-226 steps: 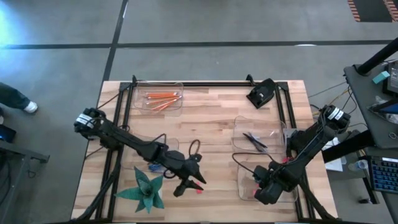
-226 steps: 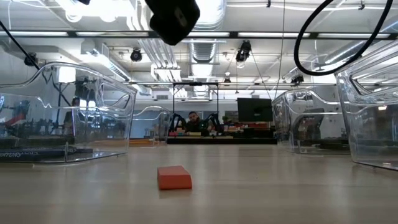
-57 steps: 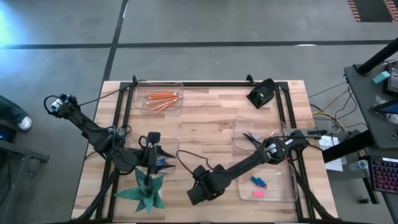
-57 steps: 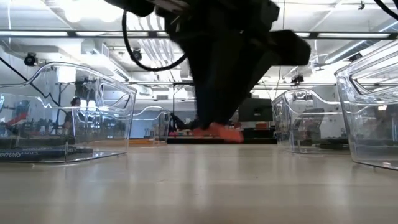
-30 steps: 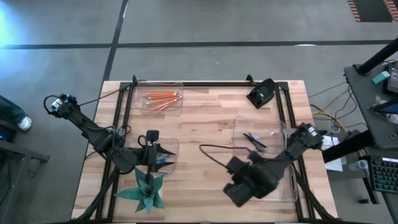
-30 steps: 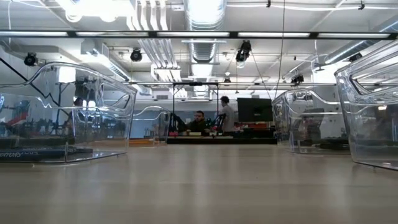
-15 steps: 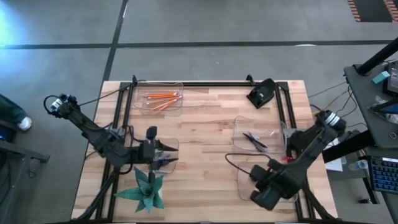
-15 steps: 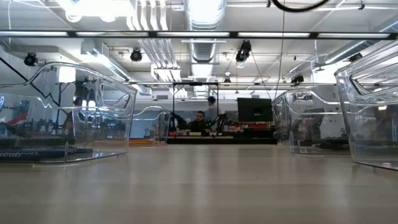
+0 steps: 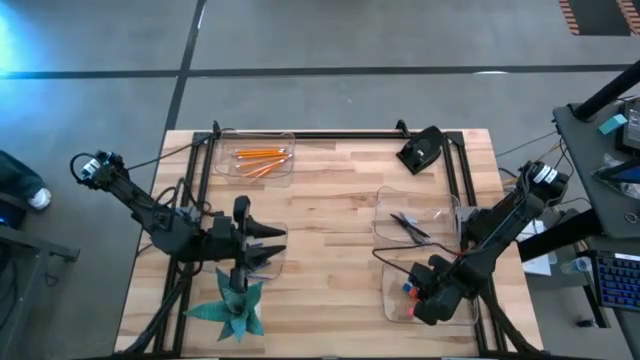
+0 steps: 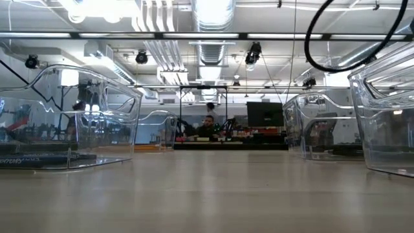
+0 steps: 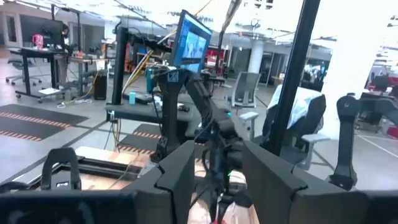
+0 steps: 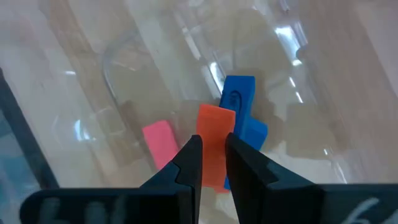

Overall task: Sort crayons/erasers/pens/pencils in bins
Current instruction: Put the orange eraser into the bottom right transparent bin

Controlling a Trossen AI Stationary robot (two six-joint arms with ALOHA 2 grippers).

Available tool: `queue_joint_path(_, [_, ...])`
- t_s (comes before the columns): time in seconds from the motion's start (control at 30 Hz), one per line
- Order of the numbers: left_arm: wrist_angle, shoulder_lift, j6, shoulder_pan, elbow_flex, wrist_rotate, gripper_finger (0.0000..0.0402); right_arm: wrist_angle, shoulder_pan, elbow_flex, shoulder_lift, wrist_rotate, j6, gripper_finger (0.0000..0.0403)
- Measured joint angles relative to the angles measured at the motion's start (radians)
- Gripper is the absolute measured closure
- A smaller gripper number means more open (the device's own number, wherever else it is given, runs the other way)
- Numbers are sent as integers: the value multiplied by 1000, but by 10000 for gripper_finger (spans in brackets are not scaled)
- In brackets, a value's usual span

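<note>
Orange-red eraser is pinched in the right pincer, hanging over the clear bin at about 4 o'clock on the worktop, with a pink eraser and blue eraser below. Left pincer is parted, holding nothing, at 8 o'clock.

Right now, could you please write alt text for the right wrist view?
The right gripper pinches an orange-red eraser between its dark fingers above a clear plastic bin. A blue eraser and a pink eraser lie in the bin, which sits on a wooden table.
</note>
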Motion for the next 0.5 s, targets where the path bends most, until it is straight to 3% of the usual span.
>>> queue_joint_path(0.5, [70, 19, -1, 0, 0, 2, 281, 40, 0, -95, -61, 2, -174, 349])
